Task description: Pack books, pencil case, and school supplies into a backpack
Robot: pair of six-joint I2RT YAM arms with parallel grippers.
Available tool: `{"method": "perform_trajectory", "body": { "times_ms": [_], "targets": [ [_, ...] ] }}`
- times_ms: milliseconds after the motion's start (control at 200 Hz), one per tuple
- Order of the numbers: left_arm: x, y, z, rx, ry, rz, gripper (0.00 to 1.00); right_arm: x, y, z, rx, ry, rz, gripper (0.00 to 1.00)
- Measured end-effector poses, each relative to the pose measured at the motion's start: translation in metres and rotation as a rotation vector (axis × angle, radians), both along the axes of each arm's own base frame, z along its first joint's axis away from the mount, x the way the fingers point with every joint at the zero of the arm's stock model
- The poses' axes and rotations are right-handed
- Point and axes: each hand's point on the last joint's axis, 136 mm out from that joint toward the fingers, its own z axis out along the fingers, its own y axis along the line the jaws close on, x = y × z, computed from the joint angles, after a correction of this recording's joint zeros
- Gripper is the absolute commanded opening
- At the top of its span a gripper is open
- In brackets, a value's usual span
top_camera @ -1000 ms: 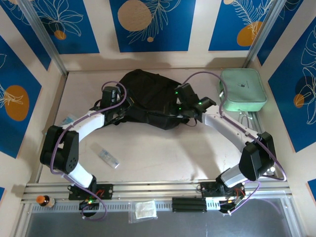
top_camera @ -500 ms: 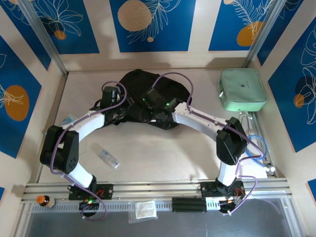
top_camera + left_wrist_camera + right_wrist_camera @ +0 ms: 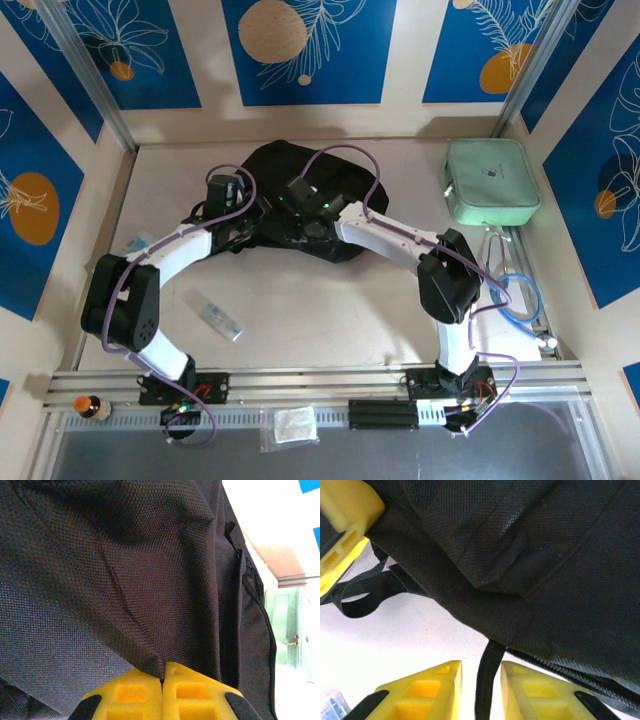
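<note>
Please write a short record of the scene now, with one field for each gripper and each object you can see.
left gripper: shut, pinching fabric of the black soft fabric backpack
right gripper: open, a black backpack strap between its jaws
small clear plastic box: on the table, outside the backpack
mint-green zip case: far right of the table

The white left arm (image 3: pixel 185 238) and right arm (image 3: pixel 385 232) are covering the black soft fabric backpack's (image 3: pixel 300 165) near side. The left arm is also hiding part of a light-blue see-through packet (image 3: pixel 133 243). The left wrist view's right edge is cutting off a blurred mint-green zip case (image 3: pixel 282 625).
</note>
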Motion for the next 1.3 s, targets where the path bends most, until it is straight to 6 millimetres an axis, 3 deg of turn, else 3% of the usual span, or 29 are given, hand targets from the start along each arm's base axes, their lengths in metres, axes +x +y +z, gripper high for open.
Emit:
{"method": "perform_trajectory", "body": {
  "times_ms": [155,410,535,705,935,1300],
  "targets": [
    [0.0,0.0,0.0,0.0,0.0,0.0,0.0,-0.001,-0.001,-0.006,-0.012,0.014,-0.005,0.24],
    [0.0,0.0,0.0,0.001,-0.001,0.0,0.0,0.001,-0.004,-0.007,-0.011,0.019,-0.027,0.0],
    [0.0,0.001,0.0,0.007,-0.001,0.004,0.0,0.0,-0.008,-0.007,-0.016,0.012,-0.033,0.0],
    [0.0,0.005,-0.004,0.039,-0.001,0.008,0.0,-0.01,-0.031,-0.006,-0.013,-0.002,-0.05,0.0],
    [0.0,0.007,-0.004,0.06,-0.008,0.005,0.0,-0.032,-0.079,0.006,0.0,-0.022,-0.093,0.0],
    [0.003,0.004,-0.009,0.06,-0.001,-0.009,0.0,-0.041,-0.122,0.013,0.017,-0.038,-0.159,0.0]
  ]
}}
